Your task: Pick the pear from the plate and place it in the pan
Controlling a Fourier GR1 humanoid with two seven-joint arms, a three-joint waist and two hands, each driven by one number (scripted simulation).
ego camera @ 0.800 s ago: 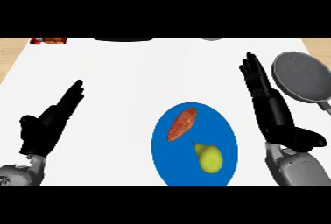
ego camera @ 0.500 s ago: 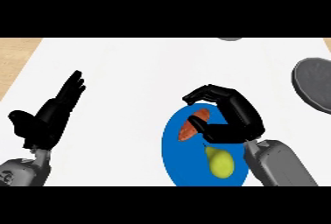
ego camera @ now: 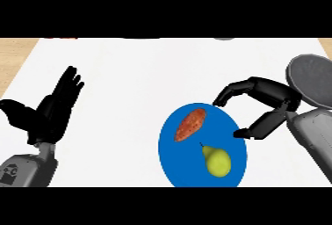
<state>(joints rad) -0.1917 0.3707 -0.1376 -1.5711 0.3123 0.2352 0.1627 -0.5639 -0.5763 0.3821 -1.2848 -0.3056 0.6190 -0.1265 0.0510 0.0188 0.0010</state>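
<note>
Head view, looking steeply down on the white counter (ego camera: 162,70). Your right hand (ego camera: 269,99) sits at the right rim of the blue plate (ego camera: 172,154), fingers curled into a hook and holding nothing. Its fingertips (ego camera: 220,100) point down at the plate's upper right edge; the thumb (ego camera: 250,131) reaches toward the rim lower down. Whether either touches the plate, you cannot tell.

Pear (ego camera: 217,161): yellow-green, lying on the lower half of the plate, stem pointing up and left. It lies below and left of the thumb, near it but apart. No finger is on it.

Sweet potato (ego camera: 190,125): reddish-orange, on the plate's upper left, left of the curled fingertips and apart from them, not touching the pear.

Pan (ego camera: 314,79): grey, at the right edge, just behind the back of your right hand, partly cut off by the view.

Your left hand (ego camera: 48,112) rests at the left, fingers straight and slightly spread, pointing up, thumb out to the left, well apart from the plate.
</note>
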